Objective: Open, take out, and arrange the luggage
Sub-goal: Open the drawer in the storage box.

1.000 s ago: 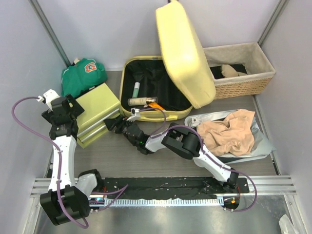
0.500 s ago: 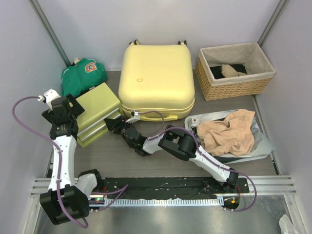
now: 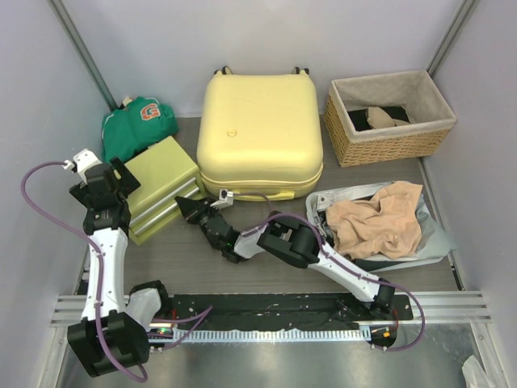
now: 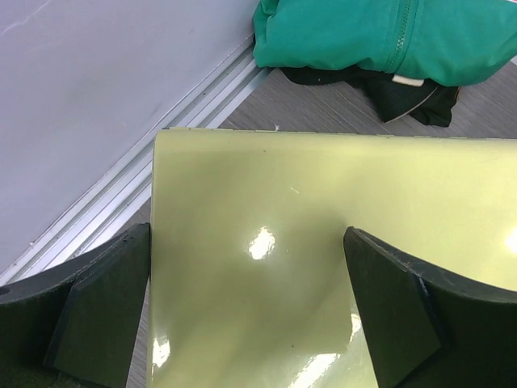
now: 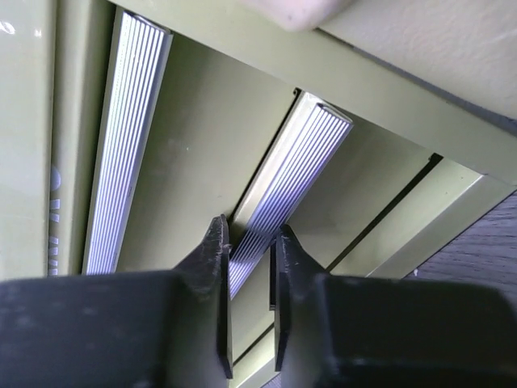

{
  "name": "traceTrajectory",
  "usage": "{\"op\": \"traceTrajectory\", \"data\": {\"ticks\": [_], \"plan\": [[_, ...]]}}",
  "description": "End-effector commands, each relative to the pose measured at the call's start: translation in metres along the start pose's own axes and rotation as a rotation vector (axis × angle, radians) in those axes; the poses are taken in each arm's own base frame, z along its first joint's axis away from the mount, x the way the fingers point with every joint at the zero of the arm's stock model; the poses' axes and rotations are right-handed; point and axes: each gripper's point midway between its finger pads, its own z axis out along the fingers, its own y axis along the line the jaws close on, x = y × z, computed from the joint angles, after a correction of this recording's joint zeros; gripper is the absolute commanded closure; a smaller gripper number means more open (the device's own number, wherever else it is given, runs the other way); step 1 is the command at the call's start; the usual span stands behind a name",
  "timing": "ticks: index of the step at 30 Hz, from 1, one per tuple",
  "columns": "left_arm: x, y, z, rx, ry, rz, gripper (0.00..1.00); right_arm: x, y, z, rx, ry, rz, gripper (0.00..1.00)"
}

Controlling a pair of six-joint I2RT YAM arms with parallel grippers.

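Observation:
The luggage [image 3: 258, 125], pale yellow and hard-shelled, lies closed at the back centre with its lid flat. To its left stands a yellow-green box [image 3: 161, 186] with two drawers. My right gripper [image 3: 190, 212] reaches to the box's front. In the right wrist view the right gripper [image 5: 249, 230] has its jaws pinched on a ribbed silver drawer handle [image 5: 295, 162]. My left gripper [image 3: 117, 179] hovers over the box's left end. In the left wrist view the left gripper [image 4: 246, 234] stands open, with only the glossy box top [image 4: 323, 202] between its fingers.
A green garment [image 3: 137, 121] lies behind the box, also showing in the left wrist view as the green garment [image 4: 363, 32]. A wicker basket [image 3: 392, 121] stands at the back right. A beige cloth [image 3: 380, 214] rests on a grey bag [image 3: 436, 238] at the right.
The luggage lid, raised a second ago, has come down flat. My right jaws have closed from wide apart onto the drawer handle. The left arm has barely moved.

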Motion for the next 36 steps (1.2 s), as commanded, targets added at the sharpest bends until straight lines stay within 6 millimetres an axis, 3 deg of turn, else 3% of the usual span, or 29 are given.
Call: {"op": "traceTrajectory", "data": {"ticks": [1, 11, 16, 23, 26, 31, 32, 36], "plan": [[0.078, -0.040, -0.030, 0.236, 0.307, 0.038, 0.00, -0.049, 0.042, 0.022, -0.115, -0.085, 0.098, 0.99], [0.072, -0.038, -0.030, 0.226, 0.278, 0.037, 0.00, -0.078, 0.056, -0.003, -0.149, -0.126, 0.111, 0.99], [0.067, -0.039, -0.032, 0.231, 0.262, 0.036, 0.00, -0.080, 0.049, -0.014, -0.134, -0.113, 0.106, 0.99], [0.030, -0.049, -0.046, 0.320, 0.092, 0.039, 0.00, -0.073, 0.044, -0.028, -0.123, -0.085, 0.102, 0.99], [0.016, -0.050, -0.053, 0.333, 0.033, 0.125, 0.00, -0.071, 0.045, -0.033, -0.123, -0.078, 0.109, 0.99], [0.011, -0.085, -0.083, 0.502, -0.023, 0.218, 0.00, -0.063, 0.050, -0.040, -0.130, -0.058, 0.112, 0.99], [0.017, -0.102, -0.095, 0.591, -0.023, 0.265, 0.00, -0.062, 0.049, -0.040, -0.129, -0.054, 0.107, 0.99], [0.024, -0.116, -0.100, 0.608, -0.053, 0.431, 0.00, -0.061, 0.050, -0.046, -0.124, -0.050, 0.103, 0.99]]}}
